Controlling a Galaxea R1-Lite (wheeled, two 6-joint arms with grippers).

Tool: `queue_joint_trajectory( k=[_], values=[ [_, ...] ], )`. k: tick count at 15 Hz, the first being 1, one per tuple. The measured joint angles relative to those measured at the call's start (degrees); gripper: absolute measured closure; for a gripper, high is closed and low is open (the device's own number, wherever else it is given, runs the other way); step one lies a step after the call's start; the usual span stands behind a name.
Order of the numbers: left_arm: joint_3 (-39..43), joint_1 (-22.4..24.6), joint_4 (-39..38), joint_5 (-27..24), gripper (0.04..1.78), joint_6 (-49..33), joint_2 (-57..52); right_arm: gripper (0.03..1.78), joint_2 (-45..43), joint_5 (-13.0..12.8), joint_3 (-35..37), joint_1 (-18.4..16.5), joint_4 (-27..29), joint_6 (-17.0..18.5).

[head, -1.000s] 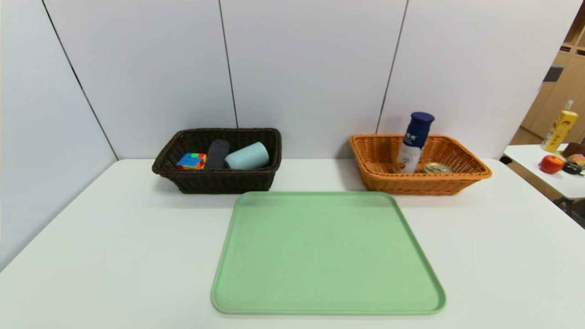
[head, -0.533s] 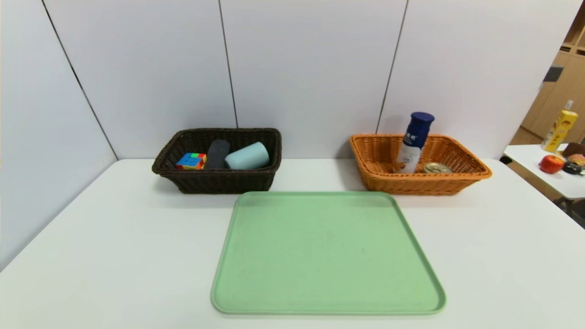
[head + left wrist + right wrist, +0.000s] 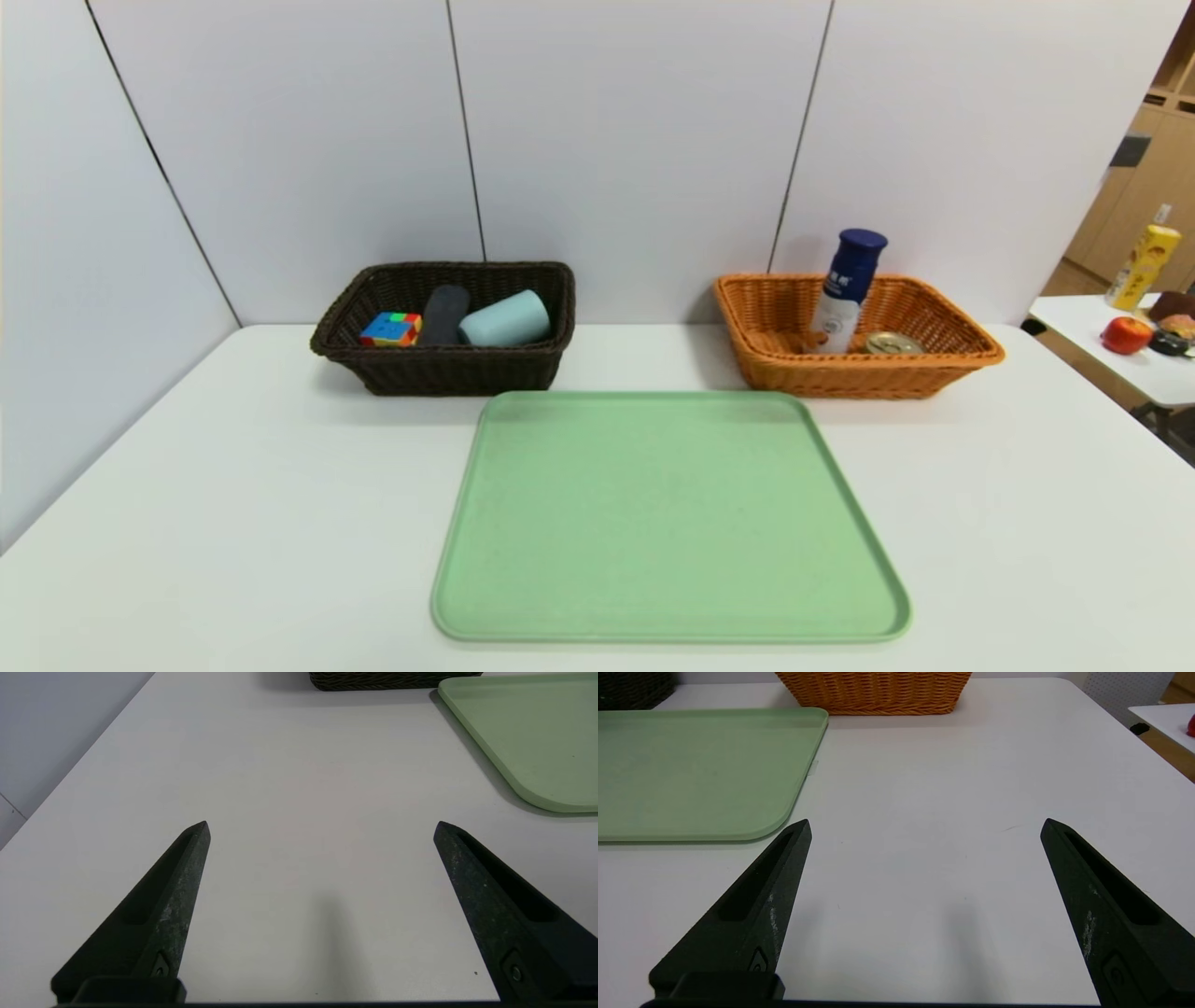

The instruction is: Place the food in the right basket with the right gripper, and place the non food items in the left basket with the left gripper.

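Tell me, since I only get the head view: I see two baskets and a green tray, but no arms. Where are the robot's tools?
Observer: The left tool hangs low over bare table, its two pointed fingers wide apart with nothing between them.
Operator: And the other one?
Observer: The right tool is open and empty too, over the table just beside the green tray.
Operator: Which way is it pointing?
Observer: Toward the orange basket, which stands farther off, straight ahead of it.
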Motion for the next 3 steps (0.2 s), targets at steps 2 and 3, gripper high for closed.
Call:
queue_joint_trajectory(
  k=[2,3],
  values=[
    [0.0,0.0,0.0,0.0,0.13,0.0,0.0,0.11,0.0,0.0,0.02,0.0,-0.2,-0.02],
    [0.0,0.0,0.0,0.02,0.13,0.0,0.0,0.11,0.02,0.0,0.05,0.02,-0.2,-0.05]
  ],
)
